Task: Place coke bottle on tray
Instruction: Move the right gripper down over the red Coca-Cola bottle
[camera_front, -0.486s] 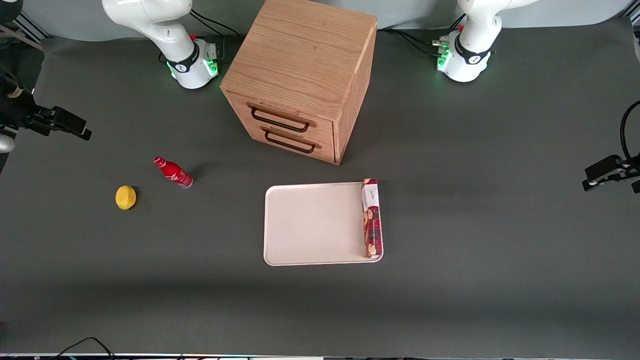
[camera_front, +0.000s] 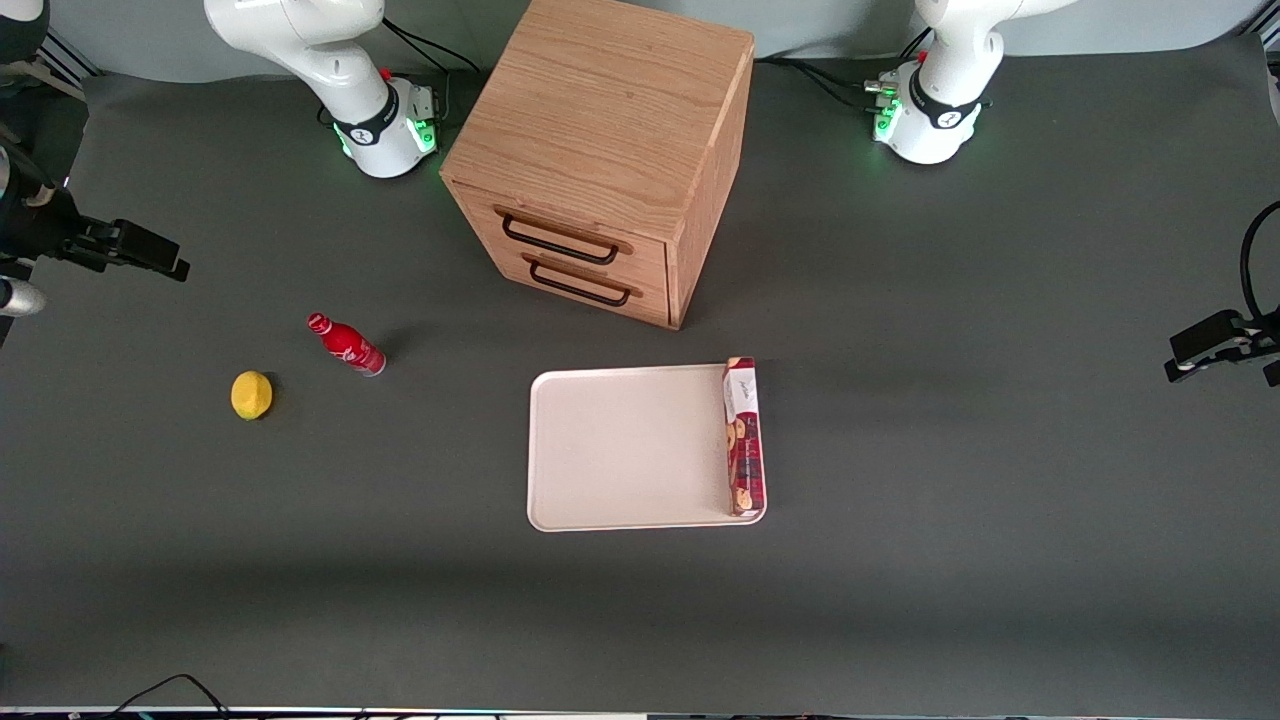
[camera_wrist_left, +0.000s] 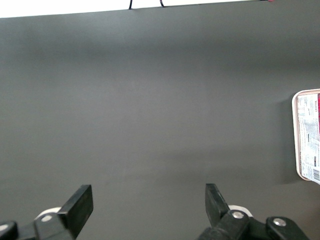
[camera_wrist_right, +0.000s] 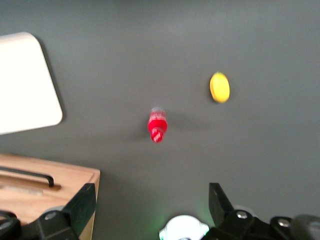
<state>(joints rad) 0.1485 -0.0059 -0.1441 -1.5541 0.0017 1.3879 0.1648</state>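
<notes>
The coke bottle (camera_front: 345, 345), small and red with a red cap, stands upright on the dark table toward the working arm's end. It also shows in the right wrist view (camera_wrist_right: 157, 126), seen from above. The beige tray (camera_front: 620, 450) lies in front of the wooden cabinet, well apart from the bottle; one end shows in the right wrist view (camera_wrist_right: 25, 85). My right gripper (camera_front: 150, 252) hangs above the table edge at the working arm's end, farther from the front camera than the bottle and not touching it. Its fingers (camera_wrist_right: 82, 202) are open and empty.
A yellow lemon (camera_front: 251, 395) lies beside the bottle, slightly nearer the front camera. A long red biscuit box (camera_front: 742, 437) lies on the tray along the rim toward the parked arm. The wooden drawer cabinet (camera_front: 600, 150) stands mid-table, both drawers shut.
My right gripper has barely moved. The bottle, lemon and tray have not moved.
</notes>
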